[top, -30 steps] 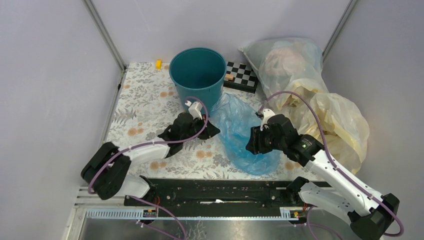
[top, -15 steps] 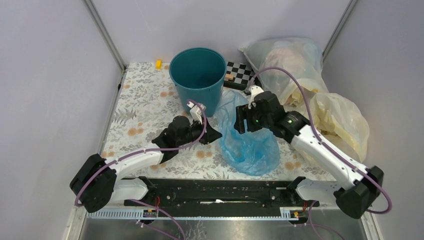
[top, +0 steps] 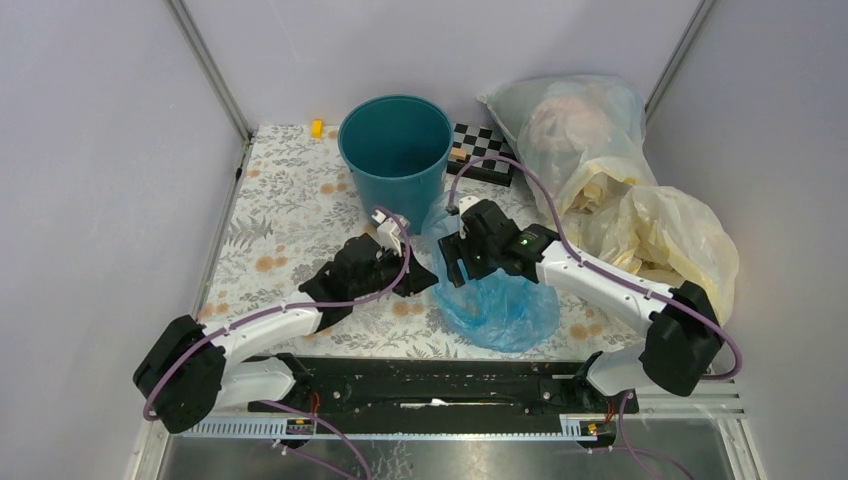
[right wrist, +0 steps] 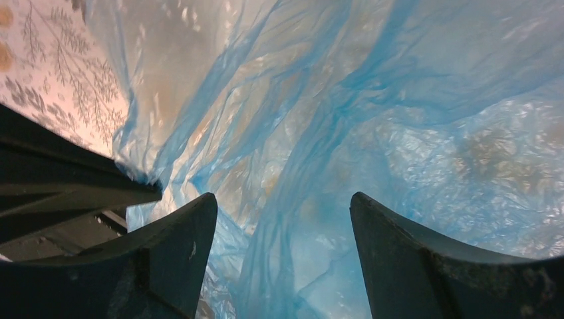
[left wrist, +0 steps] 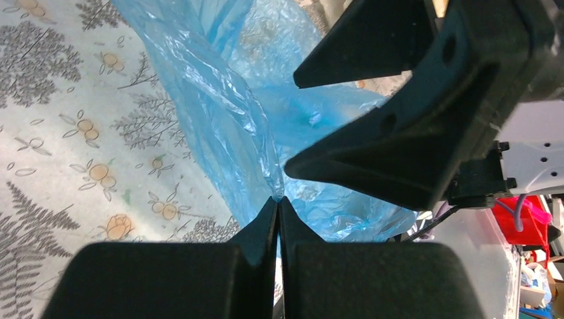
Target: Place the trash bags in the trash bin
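The blue trash bag (top: 500, 300) lies crumpled on the flowered table, right of the teal trash bin (top: 395, 150), which stands upright and open. My left gripper (top: 426, 278) is shut on the bag's left edge; the left wrist view shows its tips (left wrist: 278, 199) pinching a fold of the bag (left wrist: 219, 106). My right gripper (top: 449, 268) is open just above the bag's upper left part, close to the left gripper. In the right wrist view its fingers (right wrist: 183, 242) straddle a ridge of the bag (right wrist: 312, 153) without closing on it.
A checkerboard (top: 484, 150) lies behind the bag. A clear stuffed bag (top: 575, 120) and pale-yellow bags (top: 665, 240) fill the back right. A small yellow block (top: 317, 127) sits at the back left. Walls close in both sides.
My right arm has moved a little left over the blue bag, from its middle toward its left edge beside the left gripper. The left gripper has barely shifted and stays shut.
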`<state>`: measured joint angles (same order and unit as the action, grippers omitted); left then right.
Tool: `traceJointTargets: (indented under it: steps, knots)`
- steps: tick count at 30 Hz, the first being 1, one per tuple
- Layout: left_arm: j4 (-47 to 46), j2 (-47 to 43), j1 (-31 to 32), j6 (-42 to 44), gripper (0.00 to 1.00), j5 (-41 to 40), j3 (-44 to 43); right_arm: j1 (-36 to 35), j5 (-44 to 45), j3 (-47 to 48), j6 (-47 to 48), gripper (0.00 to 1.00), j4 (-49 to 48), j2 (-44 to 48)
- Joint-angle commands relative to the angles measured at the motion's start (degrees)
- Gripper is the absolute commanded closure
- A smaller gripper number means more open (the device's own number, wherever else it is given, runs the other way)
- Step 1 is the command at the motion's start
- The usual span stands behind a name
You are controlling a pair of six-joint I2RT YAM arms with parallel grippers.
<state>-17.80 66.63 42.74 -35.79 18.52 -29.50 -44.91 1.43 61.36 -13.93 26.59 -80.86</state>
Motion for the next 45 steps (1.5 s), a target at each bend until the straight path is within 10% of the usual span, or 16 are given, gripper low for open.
traceJointTargets:
  steps: [1,7,14,22,30,41,45]
  knots:
    - [4.00,-2.34,0.20,1.67,1.00,-3.55,-1.73,-1.36,-4.39,-0.66,4.72,0.19,0.78,-0.25]
    - [7.34,-3.81,0.18,2.18,1.00,-5.51,-3.06,-2.04,-2.65,1.18,7.03,0.32,6.74,-2.30]
    - [10.61,-6.40,0.23,1.10,1.00,-5.86,-3.70,-2.09,6.13,2.90,4.22,0.88,6.03,4.29]
    - [22.60,-13.25,0.15,2.21,1.00,-10.41,-8.60,-2.12,25.31,-5.05,-4.27,0.97,-1.44,23.45]
    - [36.82,-18.93,0.10,4.83,1.00,-14.29,-21.58,-2.09,42.93,-11.80,-15.96,0.89,1.37,38.92]
    - [43.18,-14.38,0.14,9.09,1.00,-9.29,-38.38,-2.09,30.19,-5.24,-8.14,0.41,5.96,40.07]
    - [46.21,-11.31,0.09,10.48,1.00,-5.92,-44.08,-2.10,24.38,-2.96,-3.38,0.07,6.06,39.00]
